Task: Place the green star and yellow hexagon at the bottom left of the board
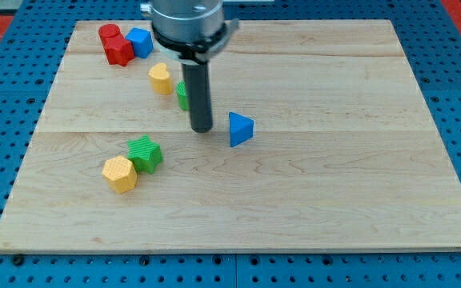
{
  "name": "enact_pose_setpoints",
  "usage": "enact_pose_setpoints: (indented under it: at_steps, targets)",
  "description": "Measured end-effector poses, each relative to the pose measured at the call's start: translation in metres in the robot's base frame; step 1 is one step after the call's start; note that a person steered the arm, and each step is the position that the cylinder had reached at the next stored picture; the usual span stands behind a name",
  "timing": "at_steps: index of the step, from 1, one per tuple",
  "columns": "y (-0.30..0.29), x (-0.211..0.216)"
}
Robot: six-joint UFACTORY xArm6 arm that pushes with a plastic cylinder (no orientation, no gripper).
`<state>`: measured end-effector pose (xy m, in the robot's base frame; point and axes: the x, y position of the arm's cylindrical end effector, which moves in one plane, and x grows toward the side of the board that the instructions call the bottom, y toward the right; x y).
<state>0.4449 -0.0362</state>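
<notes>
Nearest the view's bottom, the yellow hexagon (119,174) lies left of centre on the wooden board (334,208), touching the green star (145,154) just above it. Further up, my tip (202,129) rests on the board – apart from both, with a blue triangle (241,129) just to its right. The rod has no fingers. Behind it peeks a green block (182,96); beyond are a yellow block (161,79), a blue block (140,42) and red blocks (115,45).

The pale wooden board (334,200) carries a yellow hexagon (119,174) touching a green star (145,154) toward the view's left, a blue triangle (241,129) near the middle, and red blocks (115,44), a blue block (140,42), a yellow block (161,79) and a partly hidden green block (181,95) toward the view's top left.
</notes>
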Motion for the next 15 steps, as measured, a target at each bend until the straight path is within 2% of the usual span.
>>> enact_pose_setpoints:
  at_steps: [2,4,5,7,8,9,10,11,12,13,15]
  targets:
    - [-0.028,0.030]
    - [-0.113,0.061]
    - [-0.126,0.070]
    - [-0.076,0.080]
    - [-0.088,0.093]
    - [-0.134,0.094]
    - [-0.132,0.095]
    - [-0.064,0.072]
    - [-0.106,0.021]
    - [-0.151,-0.006]
    - [-0.152,0.037]
